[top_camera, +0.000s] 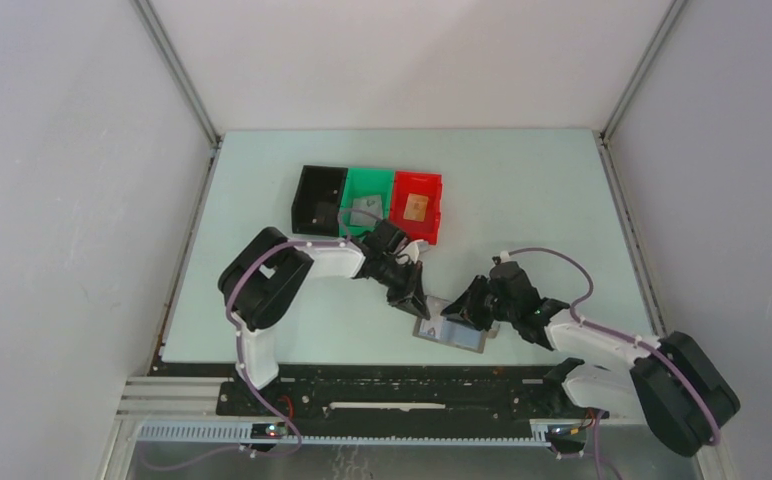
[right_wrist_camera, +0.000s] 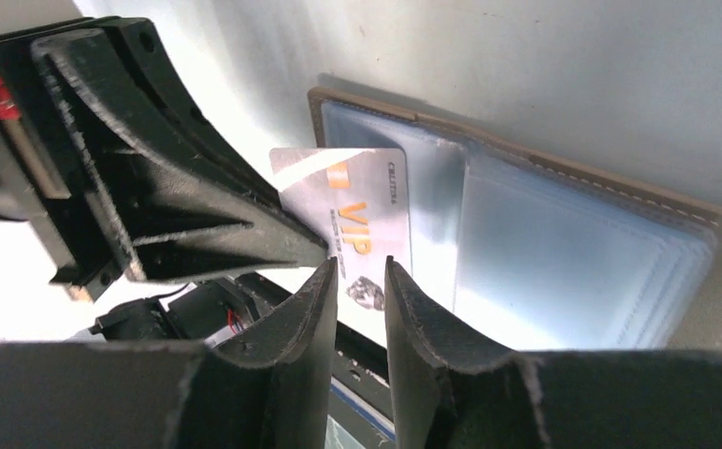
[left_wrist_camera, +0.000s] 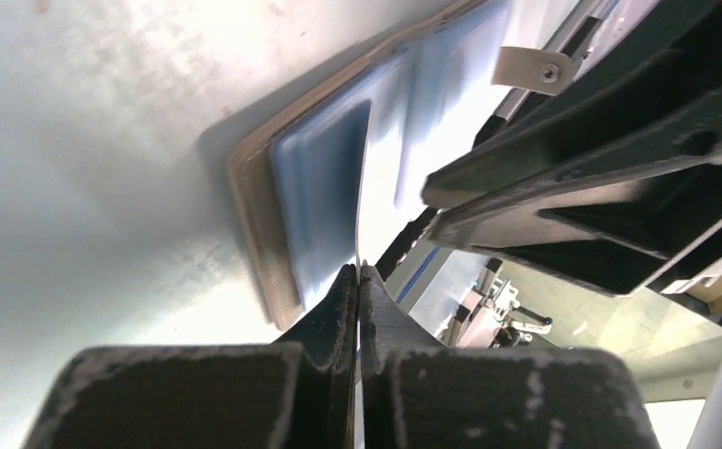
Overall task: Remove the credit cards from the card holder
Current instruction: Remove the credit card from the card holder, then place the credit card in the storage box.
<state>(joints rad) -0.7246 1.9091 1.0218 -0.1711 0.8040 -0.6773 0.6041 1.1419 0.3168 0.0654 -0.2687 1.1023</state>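
The grey-taupe card holder (top_camera: 457,337) lies open near the table's front edge, blue-grey pockets up (right_wrist_camera: 572,253). A silver-grey credit card (right_wrist_camera: 357,201) with orange VIP lettering is out of its pocket, held above the holder's left side. My left gripper (top_camera: 417,300) is shut on that card's edge; in the left wrist view the card (left_wrist_camera: 365,187) runs edge-on into the closed fingertips (left_wrist_camera: 359,267). My right gripper (top_camera: 462,310) hovers over the holder with jaws slightly apart and empty (right_wrist_camera: 359,264). A tan-orange card (top_camera: 417,205) lies in the red bin.
Black (top_camera: 317,198), green (top_camera: 367,195) and red (top_camera: 432,190) bins stand side by side mid-table behind the arms; a grey flat item (top_camera: 365,212) lies in the green one. The two grippers are very close together. The table's front edge (top_camera: 362,365) is just beside the holder.
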